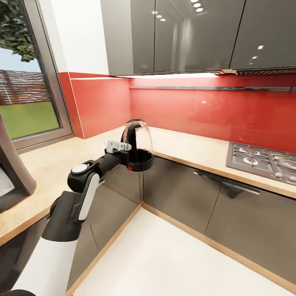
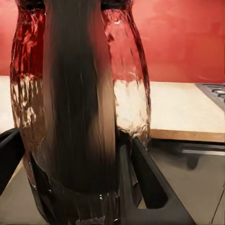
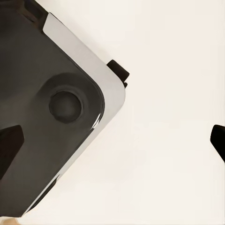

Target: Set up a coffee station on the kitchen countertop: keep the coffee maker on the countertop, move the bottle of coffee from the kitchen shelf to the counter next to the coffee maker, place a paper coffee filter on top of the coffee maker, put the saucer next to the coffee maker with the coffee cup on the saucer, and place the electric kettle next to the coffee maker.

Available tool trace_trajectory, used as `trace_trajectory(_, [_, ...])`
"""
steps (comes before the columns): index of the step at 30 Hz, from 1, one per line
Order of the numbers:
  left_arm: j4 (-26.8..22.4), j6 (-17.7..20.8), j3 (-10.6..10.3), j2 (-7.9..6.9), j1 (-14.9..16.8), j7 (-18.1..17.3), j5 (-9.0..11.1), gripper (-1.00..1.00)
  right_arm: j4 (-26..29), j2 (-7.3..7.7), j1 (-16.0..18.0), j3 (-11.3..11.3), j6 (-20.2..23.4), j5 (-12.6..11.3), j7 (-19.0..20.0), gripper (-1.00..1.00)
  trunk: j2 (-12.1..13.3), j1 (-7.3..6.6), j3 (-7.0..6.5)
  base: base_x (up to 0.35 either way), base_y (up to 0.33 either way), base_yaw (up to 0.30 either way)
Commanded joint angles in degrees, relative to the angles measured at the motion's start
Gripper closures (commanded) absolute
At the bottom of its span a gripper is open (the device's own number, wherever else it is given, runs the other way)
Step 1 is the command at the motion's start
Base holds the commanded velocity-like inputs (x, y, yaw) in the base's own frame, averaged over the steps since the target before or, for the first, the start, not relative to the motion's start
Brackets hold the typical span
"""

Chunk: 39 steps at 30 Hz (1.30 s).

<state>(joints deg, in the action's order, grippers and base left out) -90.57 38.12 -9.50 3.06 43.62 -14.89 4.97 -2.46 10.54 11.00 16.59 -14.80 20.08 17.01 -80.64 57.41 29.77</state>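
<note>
The electric kettle point(image 1: 137, 144), clear glass with a black base, handle and small red switch, hangs upright in the air in front of the inner corner of the light wood countertop point(image 1: 193, 150). My left gripper point(image 1: 126, 147) is shut on its handle. In the left wrist view the dark handle point(image 2: 77, 93) runs between my two black fingers point(image 2: 147, 185), with the glass body behind it. My right gripper point(image 3: 114, 143) is open, its dark fingertips far apart over pale floor. A tall dark appliance point(image 1: 12, 164) stands on the countertop at the left edge; I cannot tell whether it is the coffee maker.
A gas hob point(image 1: 265, 160) is set in the countertop at the right. Grey cabinet fronts point(image 1: 230, 209) run below, red backsplash point(image 1: 213, 111) and grey wall cabinets above. A window point(image 1: 28, 98) is at the left. The robot's base point(image 3: 51, 103) shows over the floor.
</note>
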Motion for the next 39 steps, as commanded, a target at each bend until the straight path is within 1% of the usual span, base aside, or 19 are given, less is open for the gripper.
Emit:
trace_trajectory(1, [0.0, 0.4, 0.0, 0.05, 0.1, 0.2, 0.7, 1.00, -0.2, 0.01, 0.1, 0.3, -0.4, -0.1, 0.0, -1.00, 0.0, 0.00, 0.06, 0.008, 0.000, 0.265])
trace_trajectory(3, [-0.1, 0.4, -0.3, 0.20, 0.1, 3.7, 0.7, 1.00, -0.2, 0.01, 0.1, 0.3, -0.4, 0.0, 0.0, -1.00, 0.0, 0.00, 0.06, 0.003, 0.000, 0.268])
trace_trajectory(4, [-0.1, 0.4, -0.5, 0.35, 0.1, 6.3, 0.7, 1.00, -0.2, 0.01, 0.1, 0.3, -0.4, 0.0, 0.0, -1.00, 0.0, 0.00, 0.06, 0.002, 0.000, 0.269])
trace_trajectory(5, [-0.1, 0.4, -0.6, 1.13, 0.1, 10.4, 0.7, 1.00, -0.2, 0.01, 0.1, 0.3, -0.4, 0.0, 0.0, -1.00, 0.0, 0.00, 0.06, 0.001, 0.000, 0.269])
trace_trajectory(6, [-0.1, 0.4, -0.7, 1.80, 0.1, 12.8, 0.7, 1.00, -0.2, 0.01, 0.1, 0.3, -0.4, 0.0, 0.0, -1.00, 0.0, 0.00, 0.06, 0.001, 0.000, 0.269])
trace_trajectory(7, [-0.1, 0.4, -0.9, 2.72, 0.1, 16.9, 0.7, 1.00, -0.2, 0.01, 0.1, 0.3, -0.4, 0.0, 0.0, -1.00, 0.0, 0.00, 0.06, 0.000, 0.000, 0.269])
trace_trajectory(8, [-0.2, 0.4, -1.1, 2.84, 0.1, 18.0, 0.7, 1.00, -0.2, 0.01, 0.1, 0.3, -0.4, 0.0, 0.0, -1.00, 0.0, 0.00, 0.06, 0.000, 0.000, 0.270])
trace_trajectory(10, [-0.2, 0.4, -2.0, 3.15, 0.1, 21.8, 0.7, 1.00, -0.2, 0.01, 0.1, 0.3, -0.3, 0.0, 0.0, -1.00, 0.0, 0.00, 0.06, 0.000, 0.000, 0.259])
trace_trajectory(12, [-0.2, 0.4, -2.6, 3.25, 0.1, 23.6, 0.7, 1.00, -0.2, 0.01, 0.1, 0.3, -0.3, 0.0, 0.0, -1.00, 0.0, 0.00, 0.06, 0.000, 0.000, 0.177])
trace_trajectory(17, [-0.2, 0.4, -3.3, 3.42, 0.1, 25.2, 0.7, 1.00, -0.2, 0.01, 0.1, 0.3, -0.3, 0.0, 0.0, -1.00, 0.0, 0.00, 0.06, 0.000, 0.000, 0.056])
trace_trajectory(24, [-0.2, 0.3, -3.4, 3.44, 0.1, 25.4, 0.7, 1.00, -0.2, 0.01, 0.1, 0.3, -0.2, 0.0, 0.0, -1.00, 0.0, 0.00, 0.06, 0.007, -0.001, 0.006])
trace_trajectory(29, [-0.2, 0.3, -3.4, 3.44, 0.0, 25.5, 0.7, 1.00, -0.2, 0.01, 0.1, 0.3, -0.3, 0.0, 0.0, -1.00, 0.0, 0.00, 0.06, 0.179, -0.106, 0.014])
trace_trajectory(39, [-0.2, 0.3, -3.3, 3.44, 0.1, 25.5, 0.7, 1.00, -0.2, 0.01, 0.1, 0.3, -0.3, 0.0, 0.0, -1.00, 0.0, 0.00, 0.06, 0.061, -0.040, 0.224])
